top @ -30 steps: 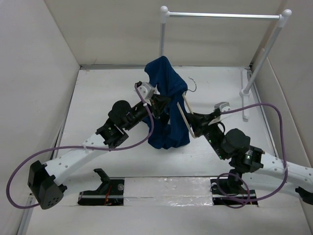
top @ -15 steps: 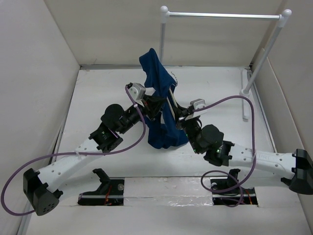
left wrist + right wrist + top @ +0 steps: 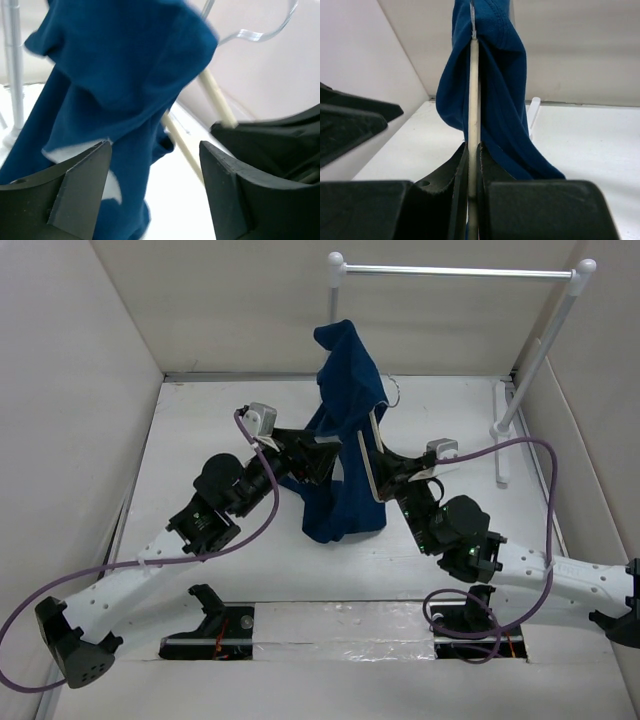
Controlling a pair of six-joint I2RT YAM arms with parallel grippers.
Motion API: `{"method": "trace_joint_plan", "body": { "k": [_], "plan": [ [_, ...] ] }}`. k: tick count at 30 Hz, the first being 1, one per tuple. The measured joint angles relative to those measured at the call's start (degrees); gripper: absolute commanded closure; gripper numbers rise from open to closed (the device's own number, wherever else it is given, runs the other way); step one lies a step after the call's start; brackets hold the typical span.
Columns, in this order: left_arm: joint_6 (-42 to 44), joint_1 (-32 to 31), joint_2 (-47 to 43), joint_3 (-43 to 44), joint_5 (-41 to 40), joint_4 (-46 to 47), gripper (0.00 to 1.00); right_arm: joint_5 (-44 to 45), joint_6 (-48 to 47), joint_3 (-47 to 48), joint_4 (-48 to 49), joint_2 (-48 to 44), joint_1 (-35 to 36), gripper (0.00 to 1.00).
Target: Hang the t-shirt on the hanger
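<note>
The dark blue t-shirt (image 3: 345, 430) hangs draped over the cream wooden hanger (image 3: 374, 455), held up above the middle of the table. My right gripper (image 3: 385, 468) is shut on the hanger's bar (image 3: 474, 100), and the cloth (image 3: 505, 85) falls on both sides of it. The wire hook (image 3: 393, 392) sticks out behind the shirt. Just left of the shirt, my left gripper (image 3: 318, 455) stands open with nothing between its fingers. In the left wrist view that gripper (image 3: 155, 150) faces the t-shirt (image 3: 115, 75), the hanger's bars (image 3: 215, 97) and the hook (image 3: 260, 32).
A tall white rack with a silver bar (image 3: 455, 272) stands at the back right, its foot (image 3: 500, 430) on the table. White walls close in the left, back and right sides. Purple cables loop from both arms.
My left gripper has let go of the t-shirt, opened wide and drawn back to the left. The right arm has swung the hanger upright, lifting the shirt higher.
</note>
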Motion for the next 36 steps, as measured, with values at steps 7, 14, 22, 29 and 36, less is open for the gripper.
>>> {"method": "trace_joint_plan", "body": {
  "k": [7,14,22,29,36],
  "plan": [
    [-8.9,0.0,2.3,3.5,0.4,4.9,0.35,-3.5,5.0,-0.3,-5.3,-0.4,0.2,1.0],
    [-16.0,0.9,9.2,6.8,-0.9,8.1,0.36,-4.9,8.8,-1.3,-8.3,-1.0,2.9,1.0],
    [-22.5,3.0,14.9,6.8,-1.5,9.3,0.41,-3.6,9.8,-1.3,-9.4,-1.9,6.9,1.0],
    [-25.4,3.0,14.0,5.4,-3.8,11.9,0.44,-3.0,9.8,-1.3,-9.0,-1.8,8.0,1.0],
    [-28.0,3.1,14.8,3.7,-3.7,16.3,0.71,-3.1,8.7,1.5,-6.6,3.8,8.0,1.0]
  ]
}}
